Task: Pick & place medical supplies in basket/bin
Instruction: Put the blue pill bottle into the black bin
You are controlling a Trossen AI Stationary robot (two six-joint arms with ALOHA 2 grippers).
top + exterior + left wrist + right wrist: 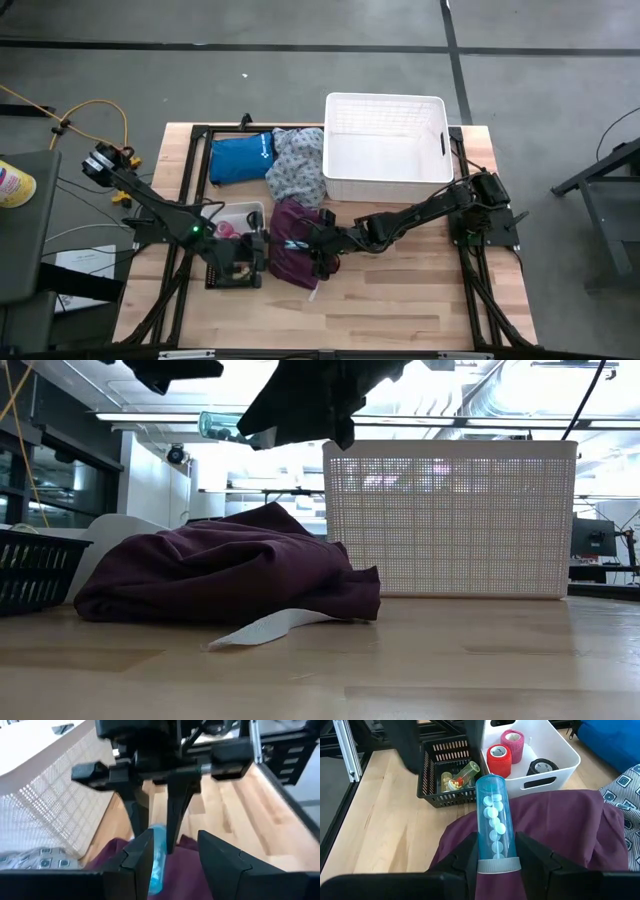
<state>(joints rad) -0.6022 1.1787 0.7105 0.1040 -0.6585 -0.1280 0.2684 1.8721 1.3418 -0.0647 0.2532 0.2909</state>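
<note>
- Blue clear vial (pixel 492 822) of white tablets was clamped in the right tool (pixel 495 851), above the maroon garment (pixel 560 827).
- Left tool (pixel 172 852) hovered facing it, apparently empty.
- Next, probably: left tool takes the vial.

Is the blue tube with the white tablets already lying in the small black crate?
No, the blue tube is clamped in the right pincer above the maroon cloth, while the black crate sits beyond it.
</note>
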